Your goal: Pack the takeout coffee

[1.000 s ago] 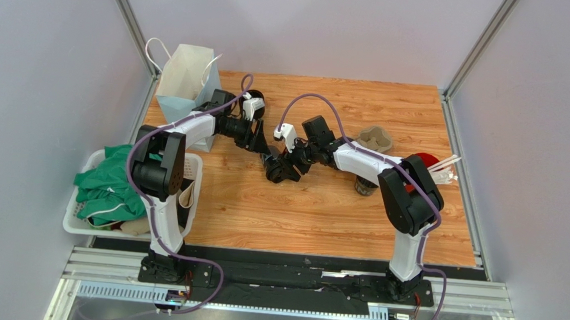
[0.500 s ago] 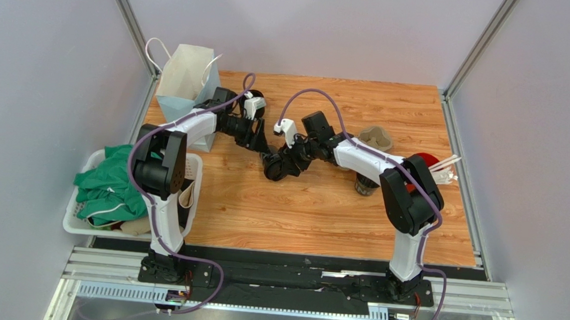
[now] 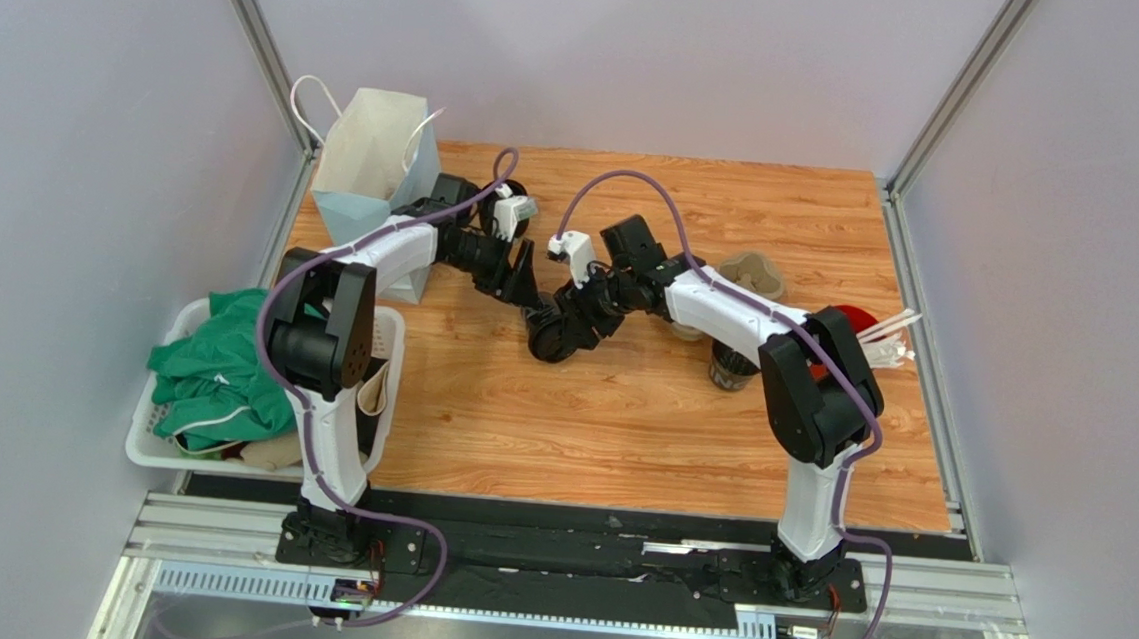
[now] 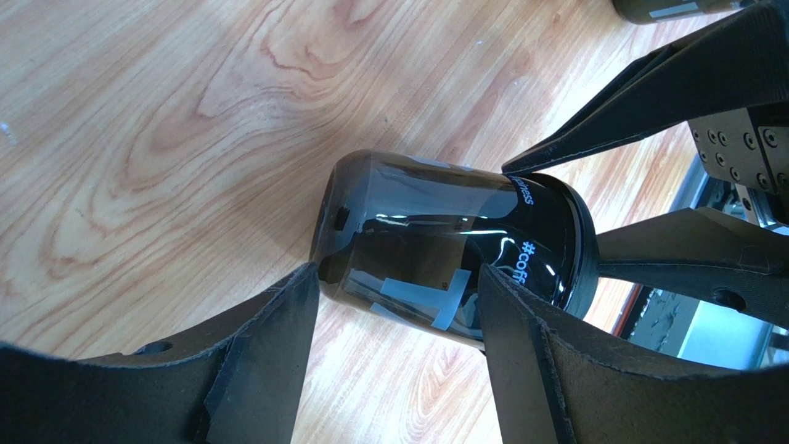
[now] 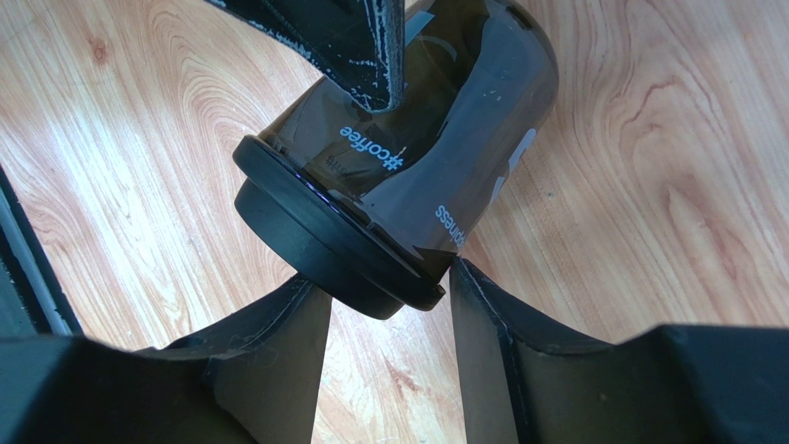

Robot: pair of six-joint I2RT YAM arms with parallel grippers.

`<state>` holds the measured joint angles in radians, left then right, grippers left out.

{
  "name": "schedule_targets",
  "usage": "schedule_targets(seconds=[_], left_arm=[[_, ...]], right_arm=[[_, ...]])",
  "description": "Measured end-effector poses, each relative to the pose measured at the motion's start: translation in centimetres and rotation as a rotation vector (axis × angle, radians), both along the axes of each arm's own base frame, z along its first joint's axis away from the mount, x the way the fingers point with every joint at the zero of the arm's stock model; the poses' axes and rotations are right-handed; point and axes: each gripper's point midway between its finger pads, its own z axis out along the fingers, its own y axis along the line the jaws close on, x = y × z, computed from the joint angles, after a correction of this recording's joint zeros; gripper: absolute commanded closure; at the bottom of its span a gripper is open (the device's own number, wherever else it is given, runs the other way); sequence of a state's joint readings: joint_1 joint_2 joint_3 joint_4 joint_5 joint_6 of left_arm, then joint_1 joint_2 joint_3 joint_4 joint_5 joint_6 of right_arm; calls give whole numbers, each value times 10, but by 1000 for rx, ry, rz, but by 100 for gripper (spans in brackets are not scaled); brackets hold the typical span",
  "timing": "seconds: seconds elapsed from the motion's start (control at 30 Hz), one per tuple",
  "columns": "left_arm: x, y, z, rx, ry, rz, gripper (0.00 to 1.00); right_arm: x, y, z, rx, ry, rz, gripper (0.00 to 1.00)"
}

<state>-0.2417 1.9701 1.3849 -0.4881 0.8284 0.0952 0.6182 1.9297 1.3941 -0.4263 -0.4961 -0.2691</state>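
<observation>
Status: mid-air handoff at the middle of the tabletop [image 3: 598,427].

- The takeout coffee [image 5: 407,157] is a black cup with "#coffee" print. It's tipped nearly on its side, caught between the two arms, and looks clear of the wood.
- Right pincer [image 5: 384,287] is pinching the cup at the lid end. Both fingers sit against the black lid [image 5: 315,240] rim, so that arm looks to be carrying the weight.
- Left pincer [image 4: 398,296] straddles the cup body from the base end. Both fingers look to be in contact, but I can't tell if it's actually clamped or just closing in.
- Why it's held this way, my read: gripping opposite ends keeps the fingers from colliding, and one side can let go without the other losing the cup.
- The white paper bag [image 3: 369,155] stands at the far left corner, on the left arm's side, which would explain passing the cup leftward.
- The cardboard cup tray [image 3: 752,277] sits far right, with the red cup with straws [image 3: 861,333] beyond it.

Progress: the coffee is not packed yet, in neither tray nor bag.

Risks:
- The lid-rim grip is shallow and could pop the lid or slip.
- With the cup sideways, any liquid bears on the lid seal.
- Confirm the left pincer's grip is firm before the right opens, then turn the cup upright.
</observation>
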Motion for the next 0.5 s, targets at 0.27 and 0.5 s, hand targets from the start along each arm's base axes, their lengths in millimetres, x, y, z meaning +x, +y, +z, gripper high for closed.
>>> schedule_targets(seconds=[0.27,0.5], left_arm=[[-2,-5,0,11,-12,-22,28],[-1,-6,-1,14,-14,-26,28]], right_arm=[[-2,-4,1,-20,34,-30,47],[4,-7,7,-27,35,-56,46]])
